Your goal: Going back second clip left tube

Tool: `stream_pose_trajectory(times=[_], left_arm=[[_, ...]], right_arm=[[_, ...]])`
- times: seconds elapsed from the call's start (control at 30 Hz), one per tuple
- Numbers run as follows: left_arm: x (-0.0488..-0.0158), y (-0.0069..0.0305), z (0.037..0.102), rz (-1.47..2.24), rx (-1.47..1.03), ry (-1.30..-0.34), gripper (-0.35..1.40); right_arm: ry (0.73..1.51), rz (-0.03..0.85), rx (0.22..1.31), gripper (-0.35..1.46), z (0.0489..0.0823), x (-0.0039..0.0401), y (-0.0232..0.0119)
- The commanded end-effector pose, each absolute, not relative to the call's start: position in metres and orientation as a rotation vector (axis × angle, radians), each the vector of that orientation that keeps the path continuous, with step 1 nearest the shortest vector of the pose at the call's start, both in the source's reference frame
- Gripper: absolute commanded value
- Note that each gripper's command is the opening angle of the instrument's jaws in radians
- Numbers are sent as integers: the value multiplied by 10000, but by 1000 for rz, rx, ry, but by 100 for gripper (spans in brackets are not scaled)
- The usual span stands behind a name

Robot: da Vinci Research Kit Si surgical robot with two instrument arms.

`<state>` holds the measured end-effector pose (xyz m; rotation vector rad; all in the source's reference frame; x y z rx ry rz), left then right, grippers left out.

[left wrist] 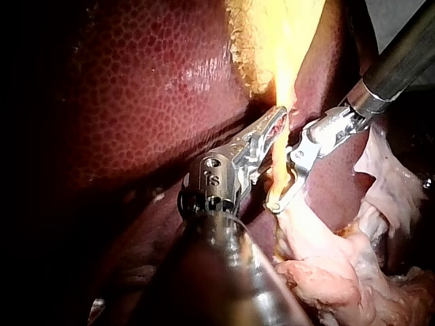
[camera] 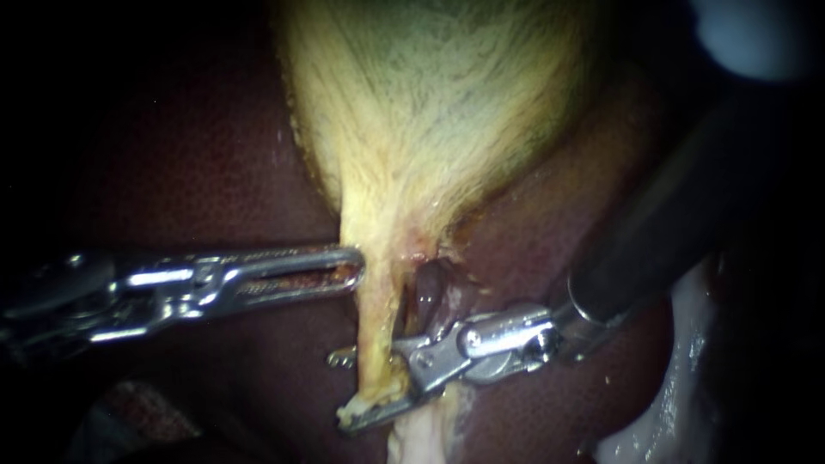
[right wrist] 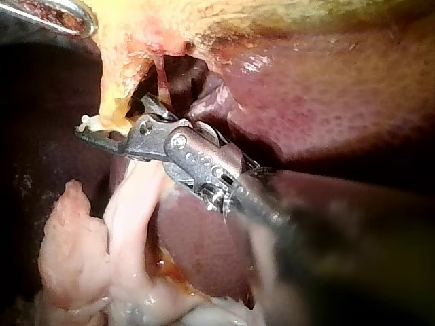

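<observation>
The silver right tool (camera: 348, 391) holds its jaws parted astride the lower end of the pale yellow left tube (camera: 378, 318), below the yellow-green gallbladder (camera: 430, 103). The slim silver left tool (camera: 352, 268) touches that tube higher up; its grip cannot be told.

Dark red liver (camera: 172, 155), yellowish gallbladder (camera: 430, 94) lying on it, pale pink tissue (left wrist: 340, 272) heaped near the liver's edge
</observation>
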<state>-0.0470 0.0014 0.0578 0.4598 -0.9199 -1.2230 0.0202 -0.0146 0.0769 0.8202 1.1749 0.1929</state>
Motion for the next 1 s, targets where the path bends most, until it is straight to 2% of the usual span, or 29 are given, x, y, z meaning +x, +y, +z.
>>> stream_pose_trajectory(times=[0.03, 0.2, 0.37, 0.47, 0.7, 1.0], left_arm=[[-470, 14, 578, -1223, 460, -920, -35], [-471, 14, 578, -1224, 459, -919, -35], [-472, 14, 578, -1224, 459, -919, -35], [-472, 14, 578, -1224, 459, -919, -35], [-472, 14, 578, -1224, 459, -919, -35], [-468, 13, 577, -1223, 460, -920, -35]], right_arm=[[1170, 212, 836, 56, 769, 202, -146], [1151, 283, 886, 56, 770, 203, -147], [1152, 290, 888, 55, 771, 207, -147], [1158, 276, 877, 53, 771, 209, -147], [1195, 180, 811, 51, 770, 208, -147], [1154, 225, 770, 58, 737, 191, -126]])
